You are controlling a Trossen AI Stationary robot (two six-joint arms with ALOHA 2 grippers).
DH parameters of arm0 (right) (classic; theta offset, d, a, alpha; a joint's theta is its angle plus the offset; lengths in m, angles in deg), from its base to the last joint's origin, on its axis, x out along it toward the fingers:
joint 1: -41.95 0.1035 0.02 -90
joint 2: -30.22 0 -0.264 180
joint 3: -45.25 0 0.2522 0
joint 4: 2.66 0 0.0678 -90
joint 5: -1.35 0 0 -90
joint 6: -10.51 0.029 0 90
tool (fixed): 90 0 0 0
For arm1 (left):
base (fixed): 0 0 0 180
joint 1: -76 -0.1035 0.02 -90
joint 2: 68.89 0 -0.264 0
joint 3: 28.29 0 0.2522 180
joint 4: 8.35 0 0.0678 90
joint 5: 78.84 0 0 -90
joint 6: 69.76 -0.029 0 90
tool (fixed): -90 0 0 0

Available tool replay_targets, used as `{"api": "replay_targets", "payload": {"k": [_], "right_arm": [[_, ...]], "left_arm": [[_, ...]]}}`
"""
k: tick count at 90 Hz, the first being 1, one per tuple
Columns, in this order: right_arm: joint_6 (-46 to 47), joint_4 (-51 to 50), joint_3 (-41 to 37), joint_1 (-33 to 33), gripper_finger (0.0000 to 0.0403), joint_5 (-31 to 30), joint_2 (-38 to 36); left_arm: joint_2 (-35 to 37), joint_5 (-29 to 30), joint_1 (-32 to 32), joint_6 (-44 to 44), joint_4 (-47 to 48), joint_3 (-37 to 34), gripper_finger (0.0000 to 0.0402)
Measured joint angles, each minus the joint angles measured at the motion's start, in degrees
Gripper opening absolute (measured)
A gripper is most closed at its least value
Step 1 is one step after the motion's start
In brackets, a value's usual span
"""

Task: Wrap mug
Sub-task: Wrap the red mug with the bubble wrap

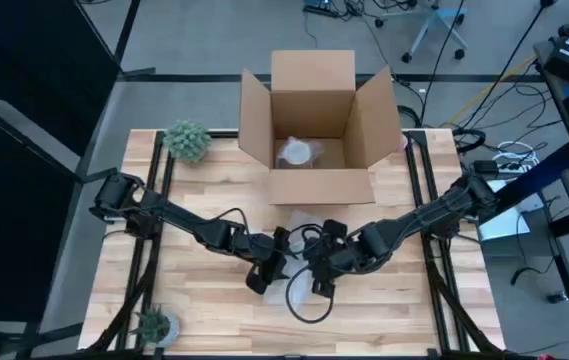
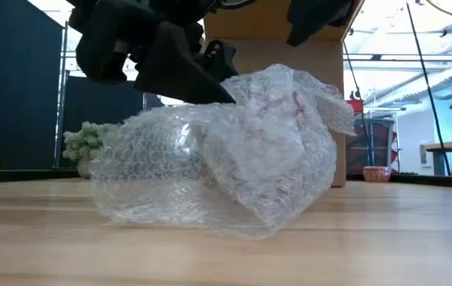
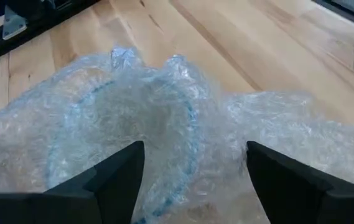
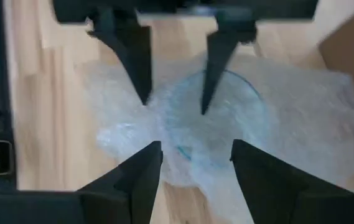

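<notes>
A clear glass mug with a bluish rim [image 3: 191,118] lies on the wooden table under a crumpled sheet of bubble wrap [image 2: 233,151], near the table's middle [image 1: 299,290]. My left gripper [image 3: 195,146] is open and comes down on the wrap from the left [image 1: 264,272]; in the right wrist view its two fingers [image 4: 173,102] straddle the rim's edge. My right gripper [image 4: 195,146] is open and hovers over the wrap from the right [image 1: 320,275]. My left gripper's fingertips [image 4: 144,93] reach the bubble wrap where it covers the mug's rim [image 4: 183,93], slanting down from the table's left. One tip stands over the mug's mouth and the other outside the rim. I cannot tell whether they press the wrap or only meet it.
An open cardboard box [image 1: 309,185] stands at the far middle with a wrapped thing [image 1: 296,152] inside. Small plants sit at the far left [image 1: 186,140] and near left [image 1: 154,323]. A black cable loop [image 1: 309,315] hangs by the grippers.
</notes>
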Motion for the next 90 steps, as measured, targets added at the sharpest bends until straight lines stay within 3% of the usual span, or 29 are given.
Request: {"api": "replay_targets", "payload": {"k": [14, 36, 52, 67, 90], "right_arm": [[5.48, -7.2, 0.0, -1.53, 0.0214, -2.01, 0.0], [7.85, -5.58, 0.06, -2.79, 0.0255, -6.06, 0.38], [11.39, -3.04, -3.65, -2.63, 0.0258, -10.27, 0.52], [12.56, 3.17, -7.98, -2.76, 0.0258, -10.48, 0.57], [11.27, 8.33, -8.14, -5.35, 0.0258, -10.27, 1.11]], "left_arm": [[0.0, 0.0, 0.0, 1.18, -0.09, 0.0, 0.0264], [0.0, 0.0, 0.0, 1.18, -0.38, -0.02, 0.0264], [0.0, 0.0, 0.0, 1.21, -0.41, -0.02, 0.0264], [0.0, 0.0, 0.07, 1.23, -0.66, -0.04, 0.0264], [-0.02, 0.0, 0.06, 1.4, -0.87, -0.07, 0.0264]]}}
